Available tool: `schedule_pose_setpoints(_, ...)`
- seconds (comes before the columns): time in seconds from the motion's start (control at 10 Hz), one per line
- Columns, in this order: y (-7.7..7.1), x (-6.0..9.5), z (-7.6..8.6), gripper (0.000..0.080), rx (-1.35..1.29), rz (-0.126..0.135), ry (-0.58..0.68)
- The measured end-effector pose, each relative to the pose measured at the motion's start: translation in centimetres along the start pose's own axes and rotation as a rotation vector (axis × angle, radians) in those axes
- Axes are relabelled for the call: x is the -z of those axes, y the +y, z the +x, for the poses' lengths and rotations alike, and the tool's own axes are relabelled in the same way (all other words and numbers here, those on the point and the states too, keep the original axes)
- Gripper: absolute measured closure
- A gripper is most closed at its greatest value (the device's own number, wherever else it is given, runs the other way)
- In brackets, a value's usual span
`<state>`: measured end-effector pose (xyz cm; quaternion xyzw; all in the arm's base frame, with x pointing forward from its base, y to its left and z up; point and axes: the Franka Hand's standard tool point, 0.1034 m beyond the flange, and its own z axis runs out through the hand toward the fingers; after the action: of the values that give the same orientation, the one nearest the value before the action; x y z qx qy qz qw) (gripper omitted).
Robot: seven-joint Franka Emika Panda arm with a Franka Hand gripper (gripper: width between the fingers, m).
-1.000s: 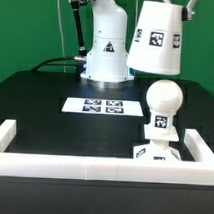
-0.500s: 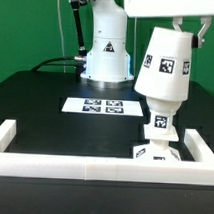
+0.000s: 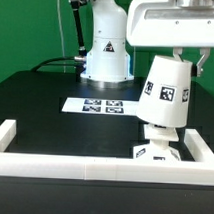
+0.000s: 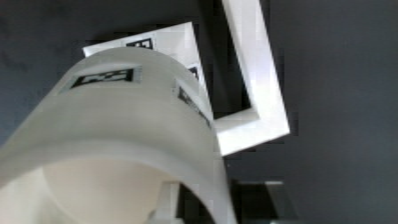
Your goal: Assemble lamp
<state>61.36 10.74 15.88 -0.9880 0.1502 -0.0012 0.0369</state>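
My gripper (image 3: 188, 58) is shut on the narrow top of the white tapered shade (image 3: 165, 92) and holds it upright, slightly tilted, over the bulb. The bulb's ball is hidden inside the shade; only a bit of its stem (image 3: 159, 133) shows under the rim. The flat square base (image 3: 153, 152) with tags sits below, at the exterior view's right, near the front rail. In the wrist view the shade (image 4: 116, 130) fills the lower left of the picture, and a tagged corner of the base (image 4: 135, 44) shows beyond it.
A white rail (image 3: 93, 167) runs along the table's front, with side pieces at the left (image 3: 6, 135) and right (image 3: 200, 146); it also shows in the wrist view (image 4: 249, 70). The marker board (image 3: 98, 105) lies mid-table. The arm's pedestal (image 3: 105, 50) stands behind.
My gripper has come down with the shade, from above and beside the bulb to over it. The bulb's ball, in plain view a second ago, is now covered.
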Motion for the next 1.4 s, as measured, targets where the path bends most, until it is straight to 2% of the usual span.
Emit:
schedule_pose_setpoints(0.3, -0.4, -1.0, -0.2, 0.0754, -0.013, -0.003, 0.007)
schedule_pose_setpoints(0.6, -0.1, -1.2, 0.0, 0.0754, -0.008, -0.003, 0.015)
schedule_pose_setpoints(0.7, -0.1, -1.1, 0.1, 0.0686, -0.008, -0.002, 0.017)
schedule_pose_setpoints(0.8, 0.1, -0.9, 0.2, 0.0501, -0.011, -0.003, 0.015)
schedule_pose_setpoints(0.9, 0.2, -0.6, 0.2, 0.0365, -0.012, -0.003, 0.010)
schedule_pose_setpoints(1.0, 0.6, -0.1, 0.2, 0.0365, -0.016, -0.004, 0.003)
schedule_pose_setpoints(1.1, 0.9, 0.4, 0.2, 0.0178, -0.022, -0.005, -0.001)
schedule_pose_setpoints(1.2, 1.3, 1.1, 0.3, 0.0124, -0.026, -0.006, -0.001)
schedule_pose_setpoints(1.4, 1.3, 2.4, 0.0, 0.0107, -0.044, -0.024, 0.001)
